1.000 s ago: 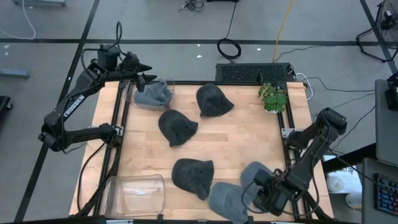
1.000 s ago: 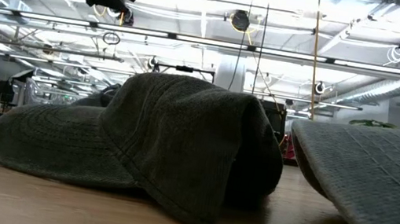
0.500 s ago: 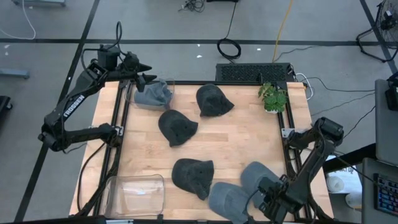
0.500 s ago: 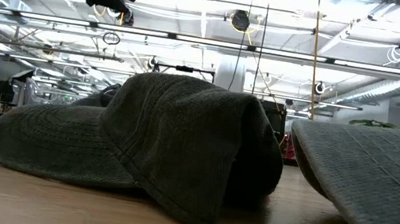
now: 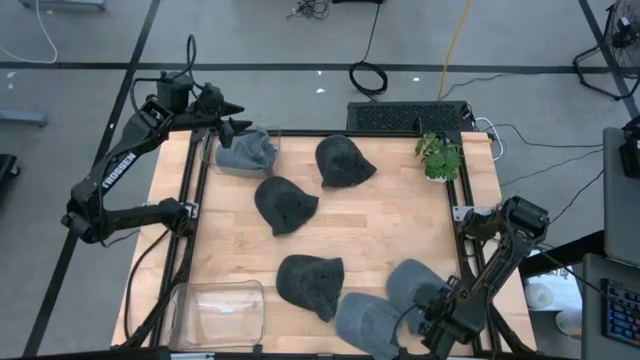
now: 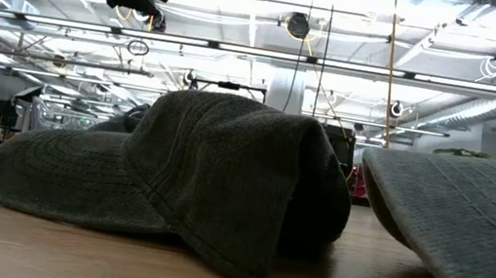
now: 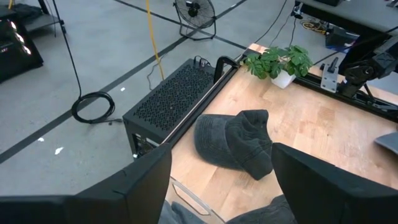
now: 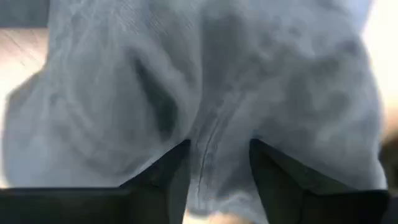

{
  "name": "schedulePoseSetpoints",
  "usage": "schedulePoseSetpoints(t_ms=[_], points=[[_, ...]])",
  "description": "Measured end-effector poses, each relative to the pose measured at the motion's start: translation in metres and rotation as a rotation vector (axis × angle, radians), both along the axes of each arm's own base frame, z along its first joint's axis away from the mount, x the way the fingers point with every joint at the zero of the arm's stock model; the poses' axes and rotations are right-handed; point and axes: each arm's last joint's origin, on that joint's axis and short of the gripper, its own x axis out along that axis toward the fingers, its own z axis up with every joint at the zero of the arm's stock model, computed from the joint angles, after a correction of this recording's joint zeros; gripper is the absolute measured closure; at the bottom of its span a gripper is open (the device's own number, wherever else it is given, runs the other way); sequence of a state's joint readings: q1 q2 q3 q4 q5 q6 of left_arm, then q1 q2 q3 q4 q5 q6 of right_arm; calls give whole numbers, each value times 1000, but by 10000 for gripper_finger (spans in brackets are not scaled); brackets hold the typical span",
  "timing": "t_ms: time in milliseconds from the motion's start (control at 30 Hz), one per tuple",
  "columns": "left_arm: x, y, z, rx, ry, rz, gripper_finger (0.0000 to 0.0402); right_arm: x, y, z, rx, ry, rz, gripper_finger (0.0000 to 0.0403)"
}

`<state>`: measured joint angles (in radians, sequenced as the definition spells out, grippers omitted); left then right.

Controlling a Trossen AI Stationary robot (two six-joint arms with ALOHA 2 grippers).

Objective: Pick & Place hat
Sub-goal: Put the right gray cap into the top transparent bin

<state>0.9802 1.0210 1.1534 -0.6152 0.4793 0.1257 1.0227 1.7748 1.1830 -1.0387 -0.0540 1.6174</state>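
Observation:
Several hats lie on the wooden table. Two grey ones sit by the near right corner (image 5: 408,282) (image 5: 365,322). Three dark ones lie mid-table (image 5: 310,283) (image 5: 285,203) (image 5: 345,160). A further grey hat (image 5: 245,152) rests in a clear bin at the far left. My right gripper (image 5: 420,312) is low over the near-right grey hats, open, and its wrist view is filled with grey cloth (image 8: 211,81). My left gripper (image 5: 235,125) waits open above the far-left bin. My right gripper (image 8: 217,158) has its two fingers (image 8: 168,171) on either side of a seam ridge (image 8: 211,134) on a grey hat's crown, coming down at a slant from the table's right. Whether the fingers touch the cloth, I cannot tell.
An empty clear bin (image 5: 220,310) stands at the near left corner. A potted plant (image 5: 438,155) sits at the far right corner. A dark hat (image 6: 183,179) and a grey brim (image 6: 471,232) fill the low view. Bare wood (image 5: 400,220) lies mid-right.
My right arm has folded lower, and its gripper has moved a little toward the table's near edge, staying over the near-right grey hats. The hats have kept their places.

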Motion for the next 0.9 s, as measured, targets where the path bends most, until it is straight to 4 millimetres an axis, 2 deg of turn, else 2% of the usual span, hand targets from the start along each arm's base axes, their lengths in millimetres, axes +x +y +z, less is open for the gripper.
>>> schedulePoseSetpoints(t_ms=[200, 300, 367, 433, 600, 633, 767, 900], points=[[0, 0, 0, 0, 0, 0, 126, -1, -7, -29, 122, 2, -6, 180], [0, 0, 0, 0, 0, 0, 121, -1, -13, -36, 174, 91, -40, 172], [0, 0, 0, 0, 0, 0, 118, -1, -15, -38, 189, 128, -56, 189], [0, 0, 0, 0, 0, 0, 115, 0, -15, -38, 193, 126, -39, 227], [0, 0, 0, 0, 0, 1, 121, 0, -18, -38, 167, 98, 8, 371], [0, 0, 0, 0, 0, 1, 123, 1, -19, -36, 169, 96, 17, 386], [0, 0, 0, 0, 0, 1, 128, 2, -25, -23, 148, 2, 19, 397], [0, 0, 0, 0, 0, 1, 122, 3, -36, 6, 127, -199, -5, 400]])
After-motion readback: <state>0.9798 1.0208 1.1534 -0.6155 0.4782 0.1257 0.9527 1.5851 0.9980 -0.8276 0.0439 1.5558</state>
